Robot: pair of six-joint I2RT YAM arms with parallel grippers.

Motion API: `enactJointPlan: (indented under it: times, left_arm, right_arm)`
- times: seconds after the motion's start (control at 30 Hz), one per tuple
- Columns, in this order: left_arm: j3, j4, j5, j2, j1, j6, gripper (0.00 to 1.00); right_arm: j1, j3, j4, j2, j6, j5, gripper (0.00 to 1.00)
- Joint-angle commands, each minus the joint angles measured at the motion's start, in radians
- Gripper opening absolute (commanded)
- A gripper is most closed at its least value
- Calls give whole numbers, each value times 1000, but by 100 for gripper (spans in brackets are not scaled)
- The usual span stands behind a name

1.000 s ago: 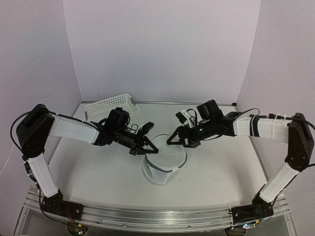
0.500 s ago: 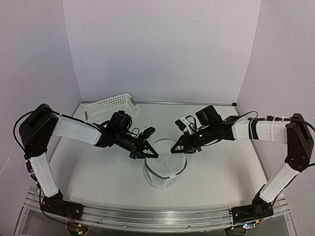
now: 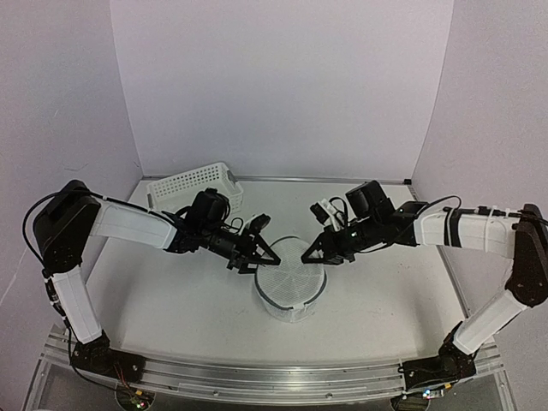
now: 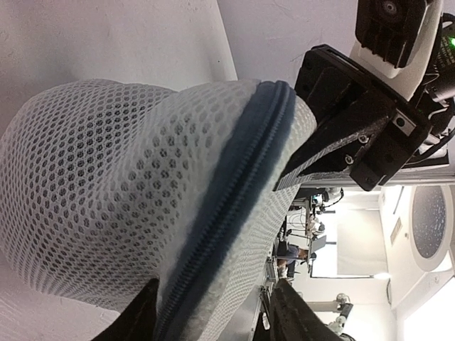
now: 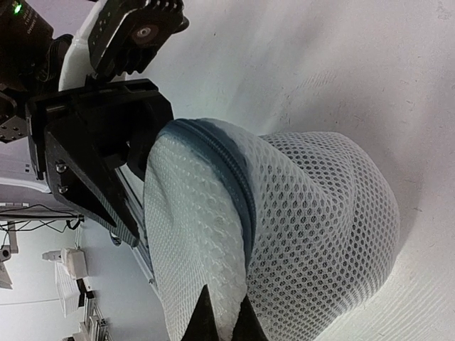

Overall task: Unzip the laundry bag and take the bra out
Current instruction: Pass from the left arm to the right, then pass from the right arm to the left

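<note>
Laundry bag (image 3: pixel 289 284): where is it vs the claws? /mk

On the worktop (image 3: pixel 171 300), directly between them. Both tips come down onto its far rim: left claw (image 3: pixel 264 257) on the left side, right claw (image 3: pixel 310 255) on the right. Bag body sits just on the near side of both tips. /jr

Left claw state? /mk

Released. In the wrist view the fingers (image 4: pixel 138 321) are spread and straddle the bag's edge, with the zip (image 4: pixel 234 192) running up between them. Can't tell if either finger touches the mesh. /jr

Right? /mk

Clenched. Fingertips (image 5: pixel 206 316) are pinched together on a fold of mesh at the bag's edge, just beside the zip. It's grasping the bag. /jr

Materials and shape? /mk

Squat drum with a round top and a thin dark rim. The fabric is soft white honeycomb mesh, see-through, and it bulges and creases where it's pinched. The zip is a blue-grey woven band, closed along the stretch in view. Claws are matte black with flat angular plates. A white perforated plastic basket (image 3: pixel 193 184) sits behind the left claw, well apart from the bag. /jr
</note>
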Motion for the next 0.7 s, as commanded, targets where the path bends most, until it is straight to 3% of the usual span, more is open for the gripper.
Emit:
enactJointPlan:
  times: [0.0,0.1,0.17,0.67]
  left_arm:
    - [72,-16,-35,-19,-1,15,55]
    - [155,-259,-154,-19,1,141,62]
    - [185,-336,-202,-22,9,183,65]
    - [187,-349,-298,-156,57,110,72]
  right_arm:
    - [-6,8,29,-83,43,69,0]
    - [-29,11,29,-120,72,93,0]
    - [-48,13,29,-143,91,105,0]
    - [-68,72,53,-237,256,290,0]
